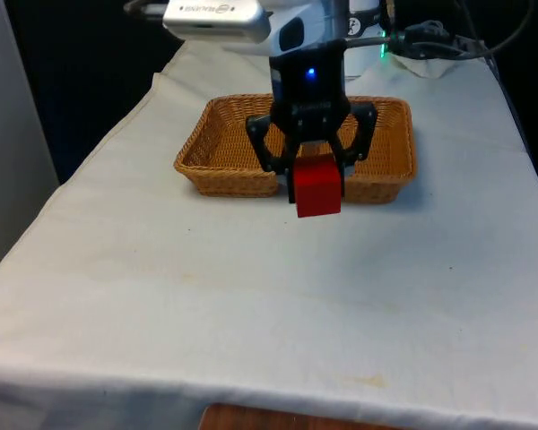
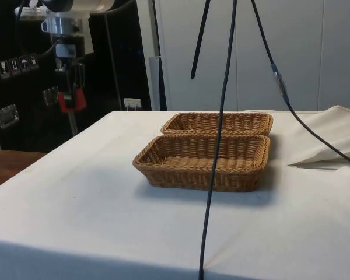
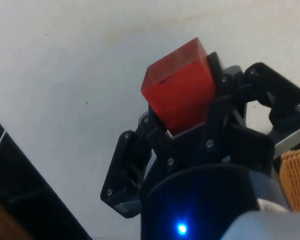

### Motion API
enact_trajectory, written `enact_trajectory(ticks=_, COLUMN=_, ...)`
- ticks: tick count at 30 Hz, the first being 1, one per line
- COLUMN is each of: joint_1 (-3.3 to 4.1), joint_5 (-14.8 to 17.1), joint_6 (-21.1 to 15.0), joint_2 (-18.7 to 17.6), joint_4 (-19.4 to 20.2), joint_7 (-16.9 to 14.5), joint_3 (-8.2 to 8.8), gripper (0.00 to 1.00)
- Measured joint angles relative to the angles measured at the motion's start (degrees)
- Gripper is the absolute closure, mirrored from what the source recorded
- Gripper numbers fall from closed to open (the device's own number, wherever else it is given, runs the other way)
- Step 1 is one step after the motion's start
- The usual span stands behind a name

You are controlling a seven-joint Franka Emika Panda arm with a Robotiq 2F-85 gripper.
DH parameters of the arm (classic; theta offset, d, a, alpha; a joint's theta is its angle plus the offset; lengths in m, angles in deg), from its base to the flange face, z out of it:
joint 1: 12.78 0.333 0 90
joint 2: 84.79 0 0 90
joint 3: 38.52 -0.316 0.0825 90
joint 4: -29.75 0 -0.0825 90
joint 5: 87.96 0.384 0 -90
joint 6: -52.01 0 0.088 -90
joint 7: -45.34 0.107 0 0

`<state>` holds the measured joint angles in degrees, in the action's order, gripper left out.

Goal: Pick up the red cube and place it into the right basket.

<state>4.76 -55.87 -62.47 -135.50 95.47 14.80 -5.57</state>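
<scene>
My gripper (image 1: 316, 172) is shut on the red cube (image 1: 318, 190) and holds it in the air above the white cloth, short of the baskets on their camera side in the front view. Two wicker baskets stand side by side behind it: the left basket (image 1: 194, 167) and the right basket (image 1: 400, 170). In the side view the gripper (image 2: 72, 100) hangs with the red cube (image 2: 66, 105) well above table height, to the left of the right basket (image 2: 201, 175) and the left basket (image 2: 221, 123). The wrist view has the red cube (image 3: 180, 92) tilted between the black fingers (image 3: 217, 82).
Both baskets look empty. Bunched white cloth (image 1: 435, 64) and black cables (image 1: 448, 40) lie behind the baskets. A black cable (image 2: 219, 146) hangs across the side view. The table's front edge (image 1: 269, 399) is near the front camera.
</scene>
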Motion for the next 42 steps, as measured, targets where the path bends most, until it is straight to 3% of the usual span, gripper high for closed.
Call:
enact_trajectory(ticks=11, joint_1=1.55, joint_5=0.0, joint_6=0.11, joint_2=1.55, joint_4=1.95, joint_7=0.11, joint_3=0.0, gripper=0.98)
enact_trajectory(ticks=16, joint_1=1.89, joint_5=0.0, joint_6=0.11, joint_2=2.01, joint_4=2.69, joint_7=0.06, joint_3=0.0, gripper=0.98)
enact_trajectory(ticks=42, joint_1=2.64, joint_5=0.06, joint_6=0.17, joint_2=4.53, joint_4=6.88, joint_7=-1.2, joint_3=-0.17, gripper=0.98)
